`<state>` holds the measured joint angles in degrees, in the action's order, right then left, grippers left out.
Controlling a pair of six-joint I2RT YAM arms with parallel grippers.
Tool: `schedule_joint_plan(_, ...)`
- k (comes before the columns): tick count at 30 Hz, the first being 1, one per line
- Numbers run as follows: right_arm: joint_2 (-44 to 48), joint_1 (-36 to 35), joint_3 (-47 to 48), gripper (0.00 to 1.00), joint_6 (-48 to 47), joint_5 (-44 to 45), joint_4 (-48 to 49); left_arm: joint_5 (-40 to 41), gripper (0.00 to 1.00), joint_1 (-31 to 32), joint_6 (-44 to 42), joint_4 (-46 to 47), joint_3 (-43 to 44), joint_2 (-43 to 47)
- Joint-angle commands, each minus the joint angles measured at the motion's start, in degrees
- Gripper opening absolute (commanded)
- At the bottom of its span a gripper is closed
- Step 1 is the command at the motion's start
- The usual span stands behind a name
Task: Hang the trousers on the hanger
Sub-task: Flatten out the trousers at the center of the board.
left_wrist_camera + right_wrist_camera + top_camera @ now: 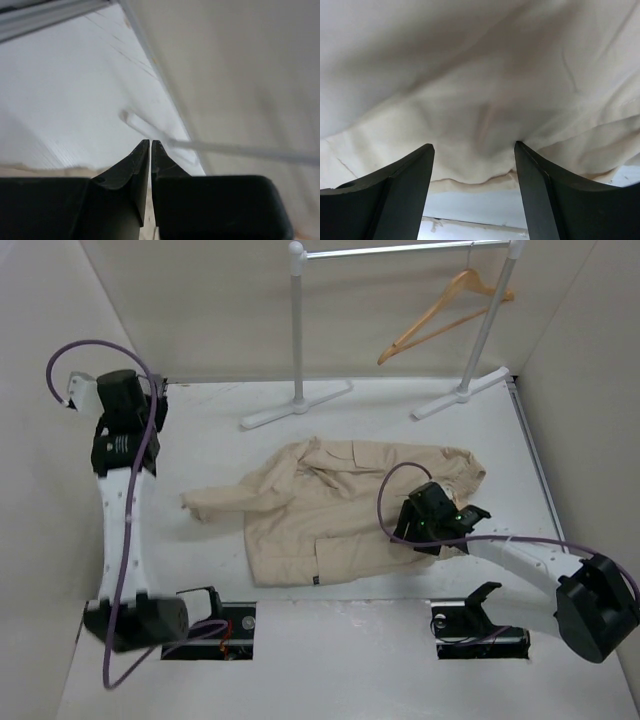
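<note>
The beige trousers (pixel 320 510) lie crumpled flat on the white table, with a small dark label near their front edge. The tan wooden hanger (pixel 440 318) hangs by its hook from the rack's bar at the back right. My right gripper (pixel 428 517) is low on the trousers' right part. In the right wrist view it (pixel 474 147) is open, with the cloth (pixel 480 90) and its hem lying between the fingers. My left gripper (pixel 155 408) is at the far left, away from the cloth. In the left wrist view it (pixel 150 142) is shut and empty.
A white tube rack (pixel 297 330) stands at the back, its two flat feet (pixel 296 406) on the table behind the trousers. Beige walls close in on the left, back and right. One rack foot (pixel 150 131) shows blurred beyond the left fingers.
</note>
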<state>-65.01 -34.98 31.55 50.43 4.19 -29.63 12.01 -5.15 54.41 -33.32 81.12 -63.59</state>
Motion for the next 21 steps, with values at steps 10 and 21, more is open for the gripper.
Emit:
schedule_joint_plan(10, 0.85, 2.69, 8.09, 0.7, -4.73, 0.47, 0.53, -13.51, 0.22, -5.64, -6.5, 6.42, 4.81, -22.06)
schedule_joint_plan(21, -1.43, 1.72, 9.41, 0.31, -8.24, -0.58, 1.41, -2.09, 0.51, 1.06, 2.97, -15.44, -36.02, 21.29)
